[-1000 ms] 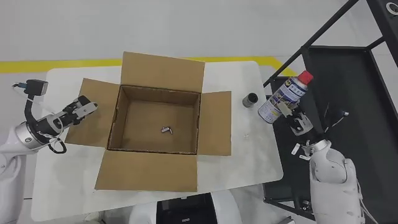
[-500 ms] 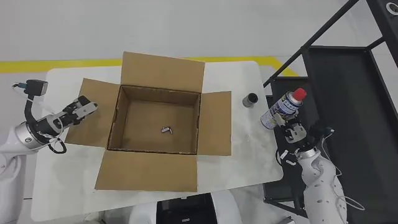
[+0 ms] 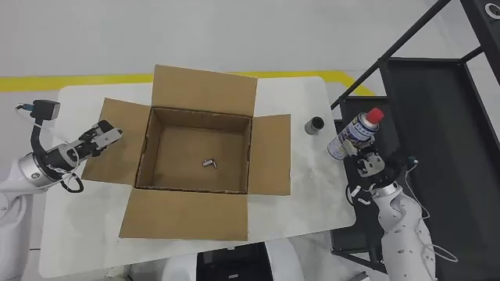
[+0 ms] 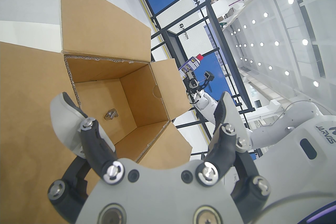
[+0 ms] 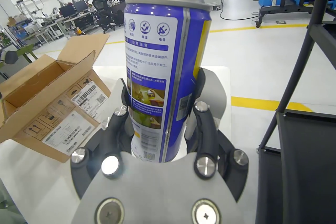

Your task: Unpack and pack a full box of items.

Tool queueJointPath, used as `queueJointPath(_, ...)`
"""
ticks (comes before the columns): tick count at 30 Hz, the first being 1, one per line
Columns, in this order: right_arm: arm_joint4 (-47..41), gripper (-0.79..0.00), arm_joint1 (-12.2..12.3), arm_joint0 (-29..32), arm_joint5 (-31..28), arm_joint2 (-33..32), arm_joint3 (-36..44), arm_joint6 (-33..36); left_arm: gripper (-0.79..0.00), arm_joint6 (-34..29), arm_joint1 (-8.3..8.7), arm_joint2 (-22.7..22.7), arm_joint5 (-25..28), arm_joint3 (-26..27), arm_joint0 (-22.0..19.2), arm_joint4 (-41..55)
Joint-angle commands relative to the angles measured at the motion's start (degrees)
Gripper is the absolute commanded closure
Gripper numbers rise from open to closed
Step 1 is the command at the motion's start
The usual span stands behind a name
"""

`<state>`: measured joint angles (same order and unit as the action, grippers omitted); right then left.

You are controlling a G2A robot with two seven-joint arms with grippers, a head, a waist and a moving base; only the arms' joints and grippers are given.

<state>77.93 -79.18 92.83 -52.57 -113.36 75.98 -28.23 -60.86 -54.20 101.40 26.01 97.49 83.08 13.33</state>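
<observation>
Your right gripper [image 5: 162,83] is pinching the blue spray can [image 5: 168,33] low on its body, a finger on either side, upright at the table's [image 3: 312,195] right edge. Your left gripper [image 4: 143,107] is hovering, fingers spread, over the left flap of the open cardboard box [image 3: 148,148]. A small metal bracket [image 3: 208,161] is lying inside.

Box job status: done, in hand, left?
Done: brown cardboard box is open, nearly empty; a small black cylinder stands on the white table. In hand: right gripper shut on blue red-capped spray can. Remaining: small metal part inside the box; left gripper open, idle.
</observation>
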Motion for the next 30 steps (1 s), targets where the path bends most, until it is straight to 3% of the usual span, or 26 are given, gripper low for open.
queueJointPath(1,4.83,0.0,0.15,-0.65,2.21,1.7,-1.79,-4.45,-0.785,0.0,0.0,0.0,0.0,0.0,0.0,0.0)
queueJointPath(8,20.64,0.0,1.62,-6.3,8.43,6.67,-18.08,-26.13,-0.785,0.0,0.0,0.0,0.0,0.0,0.0,0.0)
queueJointPath(13,32.28,0.0,3.37,-10.8,16.82,9.74,-31.1,-40.31,-0.785,0.0,0.0,0.0,0.0,0.0,0.0,0.0)
queueJointPath(19,31.81,0.0,4.42,-16.56,21.86,13.42,-42.97,-45.35,-0.785,0.0,0.0,0.0,0.0,0.0,0.0,0.0)
queueJointPath(30,30.54,0.0,4.81,-23.86,24.66,20.36,-52.23,-48.15,-0.785,0.0,0.0,0.0,0.0,0.0,0.0,0.0)
